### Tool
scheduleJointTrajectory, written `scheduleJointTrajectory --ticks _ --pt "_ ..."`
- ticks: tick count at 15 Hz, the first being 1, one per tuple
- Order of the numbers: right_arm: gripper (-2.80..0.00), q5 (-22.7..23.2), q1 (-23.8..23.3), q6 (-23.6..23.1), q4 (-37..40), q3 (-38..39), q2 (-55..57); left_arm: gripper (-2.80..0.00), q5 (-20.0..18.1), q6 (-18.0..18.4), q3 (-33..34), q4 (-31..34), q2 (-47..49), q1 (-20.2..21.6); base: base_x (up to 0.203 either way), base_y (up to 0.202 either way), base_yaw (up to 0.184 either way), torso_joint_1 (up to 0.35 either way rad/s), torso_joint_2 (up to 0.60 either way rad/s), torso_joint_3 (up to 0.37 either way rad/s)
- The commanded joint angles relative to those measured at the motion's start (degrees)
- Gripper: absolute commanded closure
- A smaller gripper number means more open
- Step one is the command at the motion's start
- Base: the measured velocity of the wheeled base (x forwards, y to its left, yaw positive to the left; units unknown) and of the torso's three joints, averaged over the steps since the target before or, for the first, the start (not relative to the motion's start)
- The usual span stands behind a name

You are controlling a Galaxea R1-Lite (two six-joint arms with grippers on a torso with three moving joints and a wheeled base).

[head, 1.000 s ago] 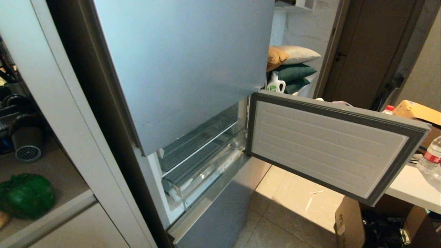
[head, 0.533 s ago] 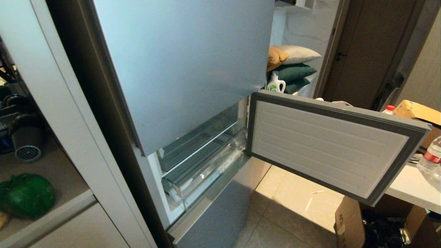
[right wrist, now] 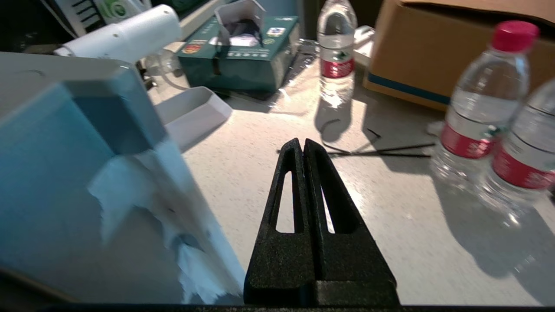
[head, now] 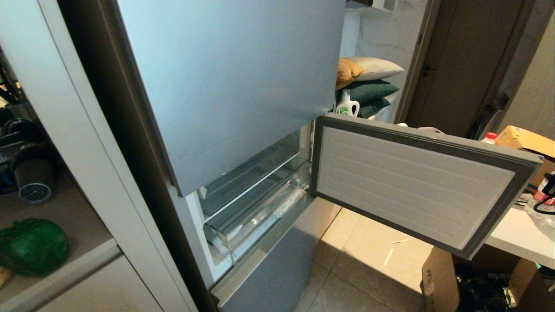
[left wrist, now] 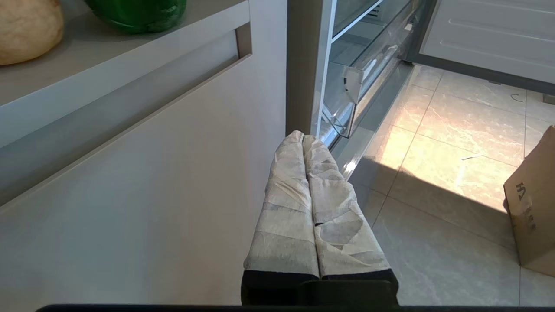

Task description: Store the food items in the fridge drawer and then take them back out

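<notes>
The green bell pepper [head: 34, 246] and the tan potato [left wrist: 25, 27] lie on a cabinet ledge left of the fridge; the pepper [left wrist: 139, 13] also shows in the left wrist view. The clear fridge drawer [head: 256, 214] sits pushed in inside the middle compartment, whose door [head: 416, 184] stands swung open. My left gripper [left wrist: 302, 137], fingers wrapped in pale tape, is shut and empty, low in front of the cabinet. My right gripper [right wrist: 302, 145] is shut and empty, over a white table [right wrist: 390, 225] beside the open door's outer edge.
Water bottles [right wrist: 481, 99] [right wrist: 336, 56], a cardboard box [right wrist: 455, 56] and a green tissue box [right wrist: 243, 52] stand on the table. Another cardboard box [head: 442, 281] sits on the tiled floor under the open door. A dark part of my right arm [head: 548, 184] shows at the head view's right edge.
A dark part of my right arm has come into the head view at the right edge, in front of the water bottle. The food and drawer have not moved.
</notes>
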Motion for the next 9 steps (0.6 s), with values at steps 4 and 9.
scheduleJointTrajectory --ticks 4,9 --pt "0.00 3.21 2.41 0.02 -2.06 -0.86 0.60 0.00 0.02 -0.01 -0.01 0.02 -0.01 0.00 0.000 0.000 0.000 0.000 0.00 0.000" --pt "0.00 3.22 4.10 -0.06 -2.08 4.12 -2.21 0.00 0.02 -0.01 -0.04 0.02 -0.01 0.00 0.000 0.000 0.000 0.000 0.00 0.000"
